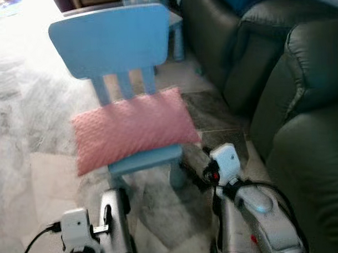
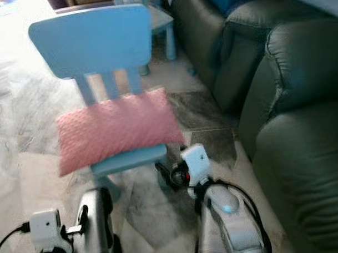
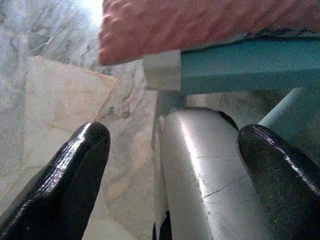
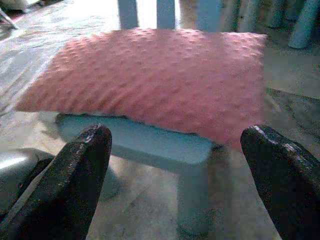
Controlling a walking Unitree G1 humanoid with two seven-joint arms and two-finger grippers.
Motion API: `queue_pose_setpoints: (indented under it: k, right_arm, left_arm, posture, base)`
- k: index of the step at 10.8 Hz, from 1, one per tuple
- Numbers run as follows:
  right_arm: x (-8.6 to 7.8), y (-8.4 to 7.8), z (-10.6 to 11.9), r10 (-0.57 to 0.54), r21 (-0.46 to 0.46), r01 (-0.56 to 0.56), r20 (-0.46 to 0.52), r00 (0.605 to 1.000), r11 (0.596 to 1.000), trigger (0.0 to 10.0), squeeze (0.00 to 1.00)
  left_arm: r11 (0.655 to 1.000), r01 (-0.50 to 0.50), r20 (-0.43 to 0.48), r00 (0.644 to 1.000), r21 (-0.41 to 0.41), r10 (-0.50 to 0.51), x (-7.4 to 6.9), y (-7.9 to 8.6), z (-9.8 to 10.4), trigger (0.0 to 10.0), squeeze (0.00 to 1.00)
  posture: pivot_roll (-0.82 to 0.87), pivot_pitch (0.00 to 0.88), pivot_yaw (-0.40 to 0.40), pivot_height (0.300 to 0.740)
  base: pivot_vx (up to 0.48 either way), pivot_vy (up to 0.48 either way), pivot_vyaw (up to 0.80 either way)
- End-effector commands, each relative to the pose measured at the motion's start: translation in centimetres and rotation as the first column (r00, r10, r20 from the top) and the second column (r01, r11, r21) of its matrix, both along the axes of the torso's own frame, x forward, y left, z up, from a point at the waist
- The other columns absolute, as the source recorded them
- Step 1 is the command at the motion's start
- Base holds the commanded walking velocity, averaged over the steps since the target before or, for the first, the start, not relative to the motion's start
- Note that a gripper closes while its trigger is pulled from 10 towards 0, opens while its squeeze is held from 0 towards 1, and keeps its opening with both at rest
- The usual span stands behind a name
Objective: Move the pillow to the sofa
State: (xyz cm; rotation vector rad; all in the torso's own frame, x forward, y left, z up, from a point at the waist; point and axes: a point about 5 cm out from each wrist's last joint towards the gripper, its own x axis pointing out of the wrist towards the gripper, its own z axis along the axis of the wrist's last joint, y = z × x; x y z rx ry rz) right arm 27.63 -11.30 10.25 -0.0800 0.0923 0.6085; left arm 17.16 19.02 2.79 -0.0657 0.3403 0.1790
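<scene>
Lying across the blue chair (image 1: 116, 45) at 12 o'clock, the pink pillow (image 1: 133, 128) looks soft and light; both grippers' fingers (image 4: 82, 165) spread, not yet pinching its overhanging edge

The pillow (image 1: 134, 127) is soft pink cloth with a bumpy, dotted texture, and it looks matt. The chair (image 1: 113, 40) under it seems to be light blue plastic, smooth and with a dull sheen; its seat edge looks flat and even in the left wrist view. The floor (image 1: 24, 109) is polished stone tile like marble, grey and cream with veins, and it is glossy near its far left corner. The sofa (image 1: 301, 99) looks like dark green leather, smooth with soft folds. The left claw (image 3: 175, 165) has shiny black fingers, the right claw (image 4: 175, 175) too. The arms are brushed silver metal.
</scene>
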Motion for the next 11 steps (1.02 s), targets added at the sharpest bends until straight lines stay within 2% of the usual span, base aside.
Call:
queue_pose_setpoints:
  k: [1, 3, 4, 7, 8, 9, 10, 11]
  right_arm:
    - [-0.1, 0.0, -0.3, 0.004, -0.003, -0.004, -0.008, 1.000, 1.000, 10.0, 0.00]
    - [0.1, 0.3, 0.1, 0.036, -0.007, -0.036, 0.009, 0.999, 0.999, 10.0, 0.00]
    - [0.7, 0.8, 0.7, 0.090, -0.016, -0.089, 0.037, 0.995, 0.996, 10.0, 0.00]
    - [3.6, 1.8, 2.6, 0.084, 0.014, -0.086, 0.097, 0.992, 0.996, 10.0, 0.00]
    - [5.1, 2.5, 3.7, 0.082, 0.039, -0.087, 0.119, 0.990, 0.995, 10.0, 0.00]
    - [6.5, 3.6, 4.7, 0.108, 0.054, -0.116, 0.128, 0.986, 0.992, 10.0, 0.00]
    - [6.8, 4.1, 5.2, 0.131, 0.047, -0.139, 0.151, 0.980, 0.989, 10.0, 0.00]
    - [7.2, 4.2, 5.9, 0.138, -0.054, -0.129, 0.247, 0.959, 0.990, 10.0, 0.00]
  left_arm:
    - [0.998, -0.042, -0.018, 0.999, 0.037, 0.042, -0.5, 0.9, -0.3, 10.0, 0.00]
    - [0.981, -0.155, 0.031, 0.988, 0.119, 0.153, -0.2, 2.9, 0.6, 10.0, 0.00]
    - [0.974, -0.187, 0.069, 0.981, 0.130, 0.179, 0.8, 3.9, 1.3, 10.0, 0.00]
    - [0.945, -0.295, 0.125, 0.952, 0.141, 0.278, 3.1, 6.6, 2.1, 10.0, 0.00]
    - [0.939, -0.329, 0.141, 0.939, 0.102, 0.314, 4.8, 7.4, 2.3, 10.0, 0.00]
    - [0.941, -0.333, 0.156, 0.935, 0.065, 0.320, 7.9, 8.1, 2.6, 10.0, 0.00]
    - [0.935, -0.351, 0.170, 0.925, 0.046, 0.339, 8.8, 8.5, 3.0, 10.0, 0.00]
    - [0.922, -0.387, 0.200, 0.904, 0.009, 0.377, 10.0, 9.3, 3.9, 10.0, 0.00]
  posture:
    - [-0.12, 0.237, 0.015, 0.481]
    - [-0.12, 0.236, 0.017, 0.481]
    - [-0.11, 0.240, 0.016, 0.481]
    - [-0.11, 0.259, 0.014, 0.481]
    - [-0.12, 0.275, 0.009, 0.481]
    - [-0.13, 0.290, 0.013, 0.481]
    - [-0.14, 0.302, 0.014, 0.481]
    - [-0.15, 0.317, 0.014, 0.481]
  base:
    - [0.000, 0.000, 0.00]
    - [0.000, 0.000, 0.00]
    - [0.000, 0.000, 0.00]
    - [0.000, 0.000, 0.00]
    - [0.000, 0.000, 0.00]
    - [0.000, 0.000, 0.00]
    - [0.000, 0.000, 0.00]
    - [0.000, 0.000, 0.00]
